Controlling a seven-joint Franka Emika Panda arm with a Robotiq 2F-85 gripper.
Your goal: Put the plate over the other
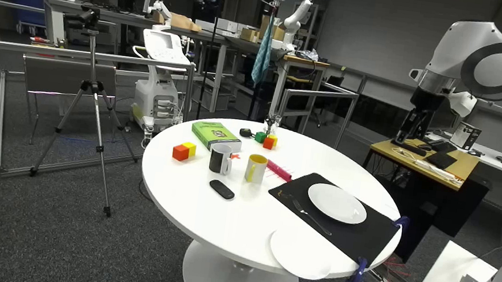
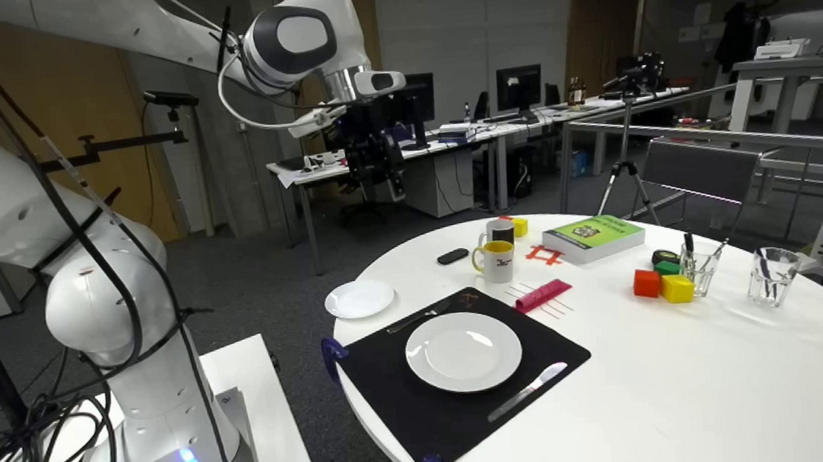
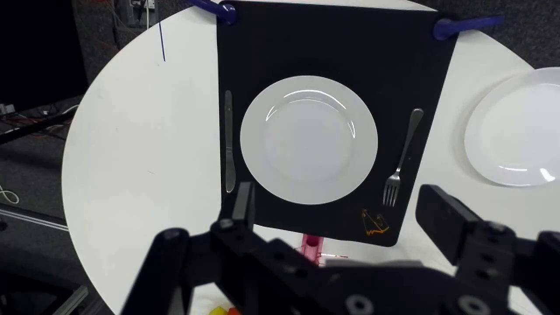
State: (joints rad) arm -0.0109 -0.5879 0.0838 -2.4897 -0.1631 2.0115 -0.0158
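At the left of an exterior view stands the arm [image 2: 87,308]. The gripper [image 3: 336,204] hangs well above the table [image 2: 696,392]; the wrist view shows its fingers [image 3: 442,214] spread wide with nothing held. Next, one plate [image 2: 359,299] lies at the table's edge, its rim seeming to reach just past it. Then comes the mat [image 2: 395,401], set along the table's edge with a clamp [image 2: 332,356] at each of its two outer corners. The fork [image 2: 418,316] lies by the mat's edge nearest that plate; the other plate [image 2: 463,352] sits mid-mat, clear of all four edges; the knife [image 2: 530,390] lies by the opposite edge. Near an inner corner stand the yellow mug [image 2: 496,265] and the black mug [image 2: 501,233]. The pink piece [image 2: 543,294] lies just off the mat's inner edge. Further right come the book [image 2: 592,237], some blocks [image 2: 647,284] and, near the table's right edge, two glasses [image 2: 771,280].
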